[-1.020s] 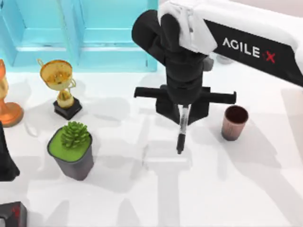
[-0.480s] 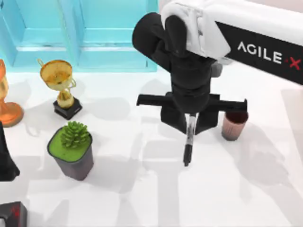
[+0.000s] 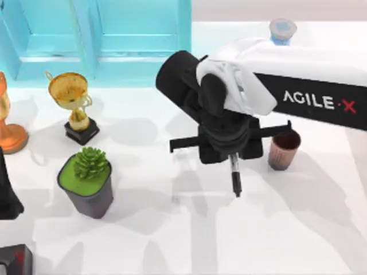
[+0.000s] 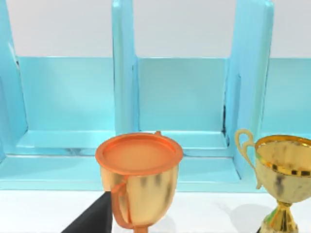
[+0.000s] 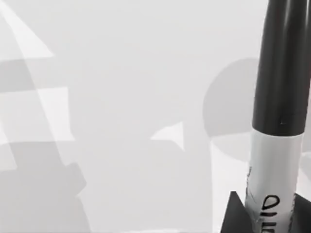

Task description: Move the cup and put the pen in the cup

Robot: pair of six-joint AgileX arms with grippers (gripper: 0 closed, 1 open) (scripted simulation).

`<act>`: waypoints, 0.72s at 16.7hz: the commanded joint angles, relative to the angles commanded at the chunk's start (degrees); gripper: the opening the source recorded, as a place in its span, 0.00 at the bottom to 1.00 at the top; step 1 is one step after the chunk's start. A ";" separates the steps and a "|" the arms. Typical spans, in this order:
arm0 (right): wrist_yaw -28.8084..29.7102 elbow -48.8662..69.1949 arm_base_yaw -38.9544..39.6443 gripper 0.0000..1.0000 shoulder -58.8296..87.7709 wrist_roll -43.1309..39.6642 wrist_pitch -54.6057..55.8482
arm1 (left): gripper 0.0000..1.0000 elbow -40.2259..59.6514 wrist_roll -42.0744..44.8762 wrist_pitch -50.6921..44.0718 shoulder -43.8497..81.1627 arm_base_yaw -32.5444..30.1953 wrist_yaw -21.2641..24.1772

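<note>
My right gripper (image 3: pixel 232 156) is shut on the pen (image 3: pixel 235 176), a slim black marker with a white label band that hangs tip-down above the middle of the table. In the right wrist view the pen (image 5: pixel 279 121) stands between the dark fingers (image 5: pixel 233 216) over bare white tabletop. The cup (image 3: pixel 283 150), a small copper-brown ribbed tumbler, stands upright just right of the gripper, partly behind the gripper's black crossbar. The pen's tip is left of the cup and not over it. My left arm (image 3: pixel 7 192) is parked at the table's left edge.
A gold trophy (image 3: pixel 71 97) and a dark pot with a green succulent (image 3: pixel 89 180) stand at the left, an orange trophy (image 3: pixel 7 129) farther left. A teal shelf (image 3: pixel 114 34) runs along the back. An hourglass with blue sand (image 3: pixel 282 28) is at the back right.
My right arm has carried the pen to the right, closer to the cup, and its crossbar now overlaps the cup's rim. The cup and the left arm have not moved.
</note>
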 joint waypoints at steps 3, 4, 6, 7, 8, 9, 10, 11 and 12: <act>9.66 -9.68 1.75 0.00 -3.44 -8.14 17.30 | 1.00 0.00 0.00 0.00 0.00 0.00 0.00; 12.98 -13.11 2.38 0.00 -4.76 -11.04 23.89 | 1.00 0.00 0.00 0.00 0.00 0.00 0.00; 19.55 -20.04 3.66 0.00 -7.62 -16.90 37.90 | 1.00 0.00 0.00 0.00 0.00 0.00 0.00; 22.76 -23.49 4.31 0.00 -9.15 -19.82 45.20 | 1.00 0.00 0.00 0.00 0.00 0.00 0.00; 25.87 -26.91 4.95 0.00 -10.74 -22.70 52.57 | 1.00 0.00 0.00 0.00 0.00 0.00 0.00; 28.88 -30.26 5.58 0.00 -12.38 -25.53 59.93 | 1.00 0.00 0.00 0.00 0.00 0.00 0.00; 31.76 -33.52 6.19 0.00 -14.04 -28.27 67.19 | 1.00 0.00 0.00 0.00 0.00 0.00 0.00; 34.51 -36.67 6.78 0.00 -15.73 -30.92 74.26 | 1.00 0.00 0.00 0.00 0.00 0.00 0.00; 37.09 -39.67 7.35 0.00 -17.41 -33.45 81.06 | 1.00 0.00 0.00 0.00 0.00 0.00 0.00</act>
